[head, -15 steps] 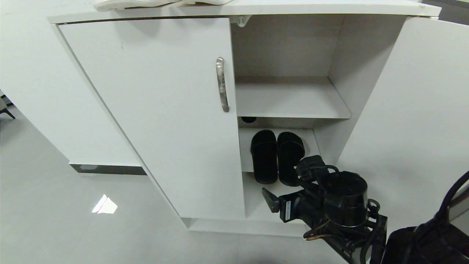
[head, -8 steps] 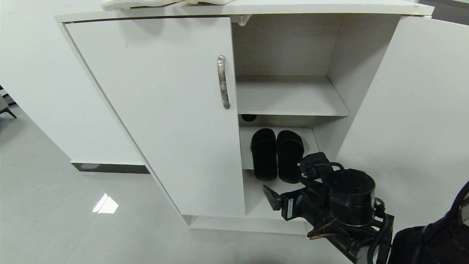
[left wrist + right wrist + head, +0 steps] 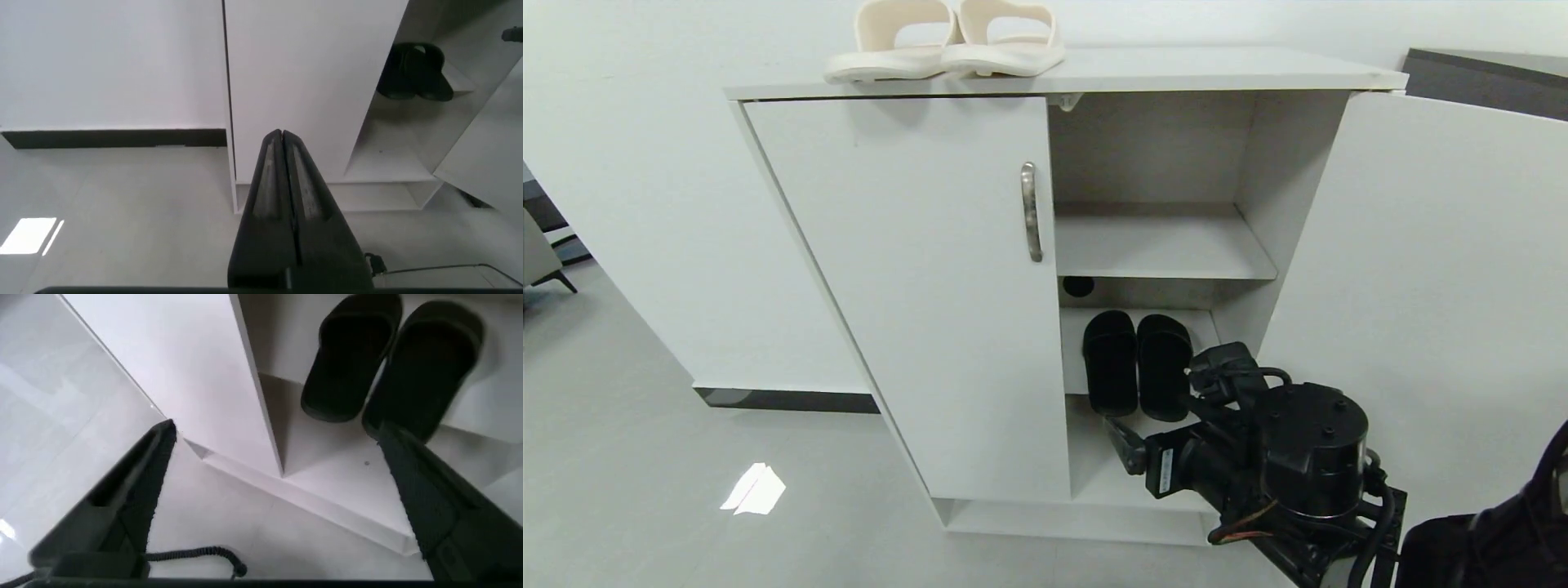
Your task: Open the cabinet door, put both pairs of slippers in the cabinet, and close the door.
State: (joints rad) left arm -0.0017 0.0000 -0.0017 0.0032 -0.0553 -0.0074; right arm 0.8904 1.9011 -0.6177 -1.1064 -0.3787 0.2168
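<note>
White wall, grey floor. Head view: cabinet [image 3: 1217, 72] with right door [image 3: 1437, 269] open, black slippers [image 3: 1137, 363] on a shelf inside, cream slippers [image 3: 947, 45] on top, yet to go in. Left wrist view: left gripper [image 3: 282, 145] pressed together, empty. Right wrist view: right gripper [image 3: 274, 449] spread wide, empty, before the shelf.

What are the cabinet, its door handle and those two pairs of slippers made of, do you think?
Cabinet: probably laminated board, smooth matt white, flat panels with thin edges. Handle: likely metal, silvery with a sheen. Black slippers: looks like soft foam or rubber, matt. Cream slippers: moulded foam or rubber too, smooth thick straps.
</note>
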